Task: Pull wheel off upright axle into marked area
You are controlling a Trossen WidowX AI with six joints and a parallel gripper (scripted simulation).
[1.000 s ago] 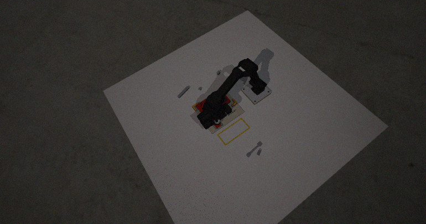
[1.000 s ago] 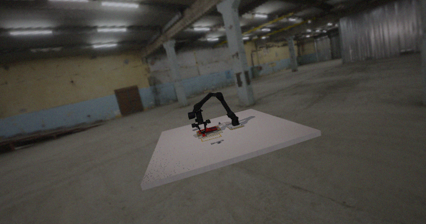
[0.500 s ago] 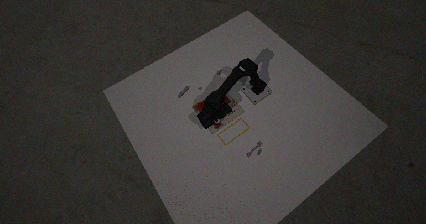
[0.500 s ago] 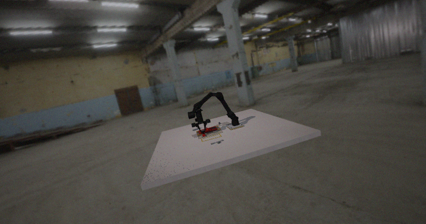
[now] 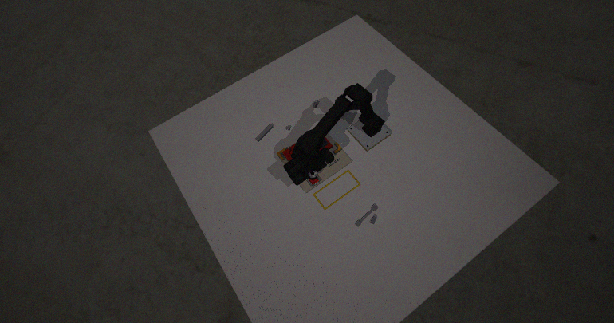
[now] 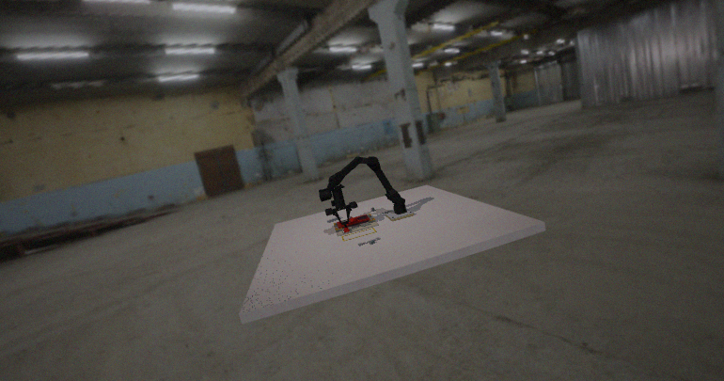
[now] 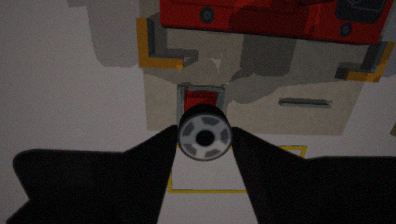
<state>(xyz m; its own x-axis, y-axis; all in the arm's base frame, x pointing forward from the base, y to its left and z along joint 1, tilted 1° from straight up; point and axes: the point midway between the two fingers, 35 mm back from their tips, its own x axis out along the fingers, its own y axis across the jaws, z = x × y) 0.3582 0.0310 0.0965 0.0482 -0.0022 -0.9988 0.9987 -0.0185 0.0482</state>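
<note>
A black gripper (image 7: 205, 137) is clamped on a small grey-hubbed wheel (image 7: 205, 137), one finger on each side of its tyre, hub facing the wrist camera. The wheel sits over the red-lined axle mount (image 7: 201, 97) at the fixture's edge. The yellow-outlined marked area (image 5: 336, 189) lies on the white surface (image 5: 430, 200) just beyond, toward the camera side, so the carry is probably short.
</note>
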